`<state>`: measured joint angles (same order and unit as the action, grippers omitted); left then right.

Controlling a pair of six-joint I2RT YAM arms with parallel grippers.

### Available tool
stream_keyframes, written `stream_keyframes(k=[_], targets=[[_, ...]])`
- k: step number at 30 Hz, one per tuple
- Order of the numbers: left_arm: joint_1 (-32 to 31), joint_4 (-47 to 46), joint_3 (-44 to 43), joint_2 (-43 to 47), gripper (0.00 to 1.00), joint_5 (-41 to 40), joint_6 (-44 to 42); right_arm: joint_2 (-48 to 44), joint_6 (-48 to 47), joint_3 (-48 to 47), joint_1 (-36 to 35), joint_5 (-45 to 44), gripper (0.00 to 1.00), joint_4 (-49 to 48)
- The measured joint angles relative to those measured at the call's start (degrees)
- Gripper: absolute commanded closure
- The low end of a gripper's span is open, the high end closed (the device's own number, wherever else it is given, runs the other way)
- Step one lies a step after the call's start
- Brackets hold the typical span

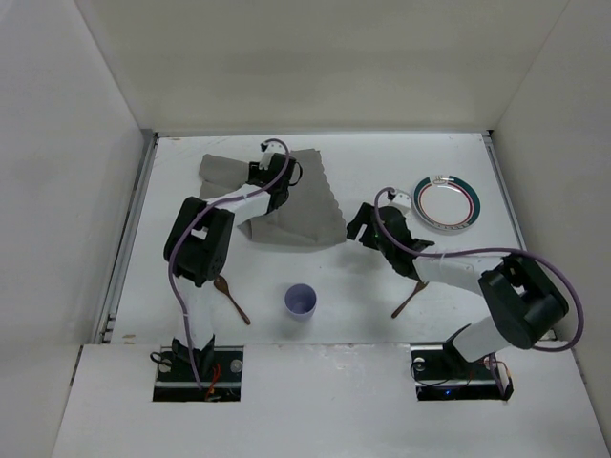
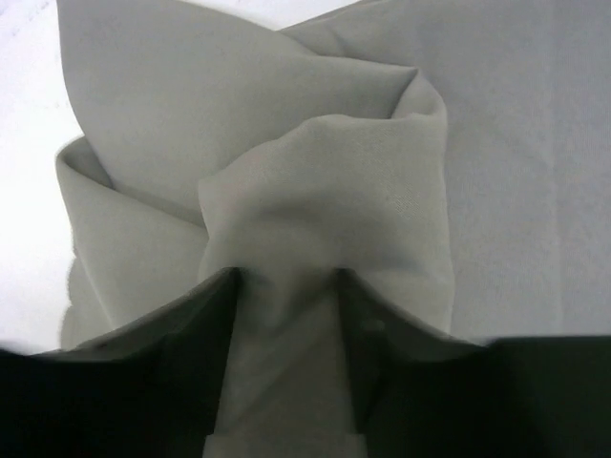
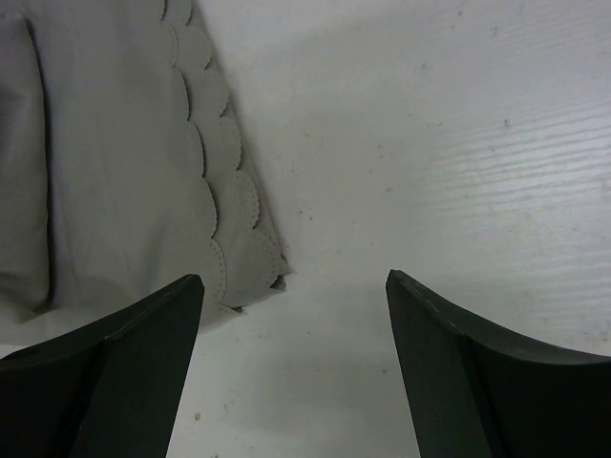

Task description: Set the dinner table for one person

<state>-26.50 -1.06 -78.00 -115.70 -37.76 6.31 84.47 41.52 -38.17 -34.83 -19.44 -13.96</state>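
The white dinner table (image 1: 401,157) carries a crumpled grey cloth mat (image 1: 296,215) at the back centre. My left gripper (image 1: 270,174) is closing on a bunched fold of the mat (image 2: 315,181), which rises between its jaws in the left wrist view (image 2: 286,281). My right gripper (image 1: 361,225) is open and empty, just right of the mat's near right corner. In the right wrist view (image 3: 294,286) the mat's scalloped edge (image 3: 215,200) lies to the left, over bare table (image 3: 430,143).
A white plate (image 1: 468,203) with a coloured rim sits at the back right. A lavender cup (image 1: 302,301) stands front centre. A brown wooden spoon (image 1: 233,299) lies at front left, and another brown utensil (image 1: 410,299) under the right arm. Metal rails run along both side edges.
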Motion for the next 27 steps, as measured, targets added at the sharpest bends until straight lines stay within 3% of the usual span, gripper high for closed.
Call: stream_keyframes(k=[1, 4, 14, 17, 19, 23, 27], targets=[[0.13, 0.02, -0.02, -0.11, 0.87, -0.15, -0.11, 1.09, 0.70, -0.44, -0.26, 0.55, 0.16, 0.13], [0.52, 0.02, 0.20, 0.42, 0.92, -0.50, 0.61, 4.68, 2.97, -2.05, -1.38, 2.67, 0.18, 0.39], [1.55, -1.86, 16.00, 23.28, 0.93, -3.76, 9.94, 12.39, 12.68, -6.86, -3.56, 5.55, 0.23, 0.00], [1.46, -3.02, 20.17, 27.23, 0.90, -4.74, 13.42, 14.19, 15.56, -8.70, -3.56, 5.51, 0.31, 0.02], [1.51, -3.02, 22.99, 28.39, 0.82, -4.94, 15.96, 15.41, 17.66, -9.75, -3.54, 5.29, 0.39, 0.07], [2.64, -2.60, 28.02, 29.77, 0.43, -5.16, 20.24, 16.41, 21.90, -10.14, -3.54, 4.44, 0.43, -0.07], [3.96, -2.34, 32.24, 33.18, 0.24, -4.85, 23.10, 16.41, 24.17, -10.10, -3.56, 3.74, 0.41, 0.02]])
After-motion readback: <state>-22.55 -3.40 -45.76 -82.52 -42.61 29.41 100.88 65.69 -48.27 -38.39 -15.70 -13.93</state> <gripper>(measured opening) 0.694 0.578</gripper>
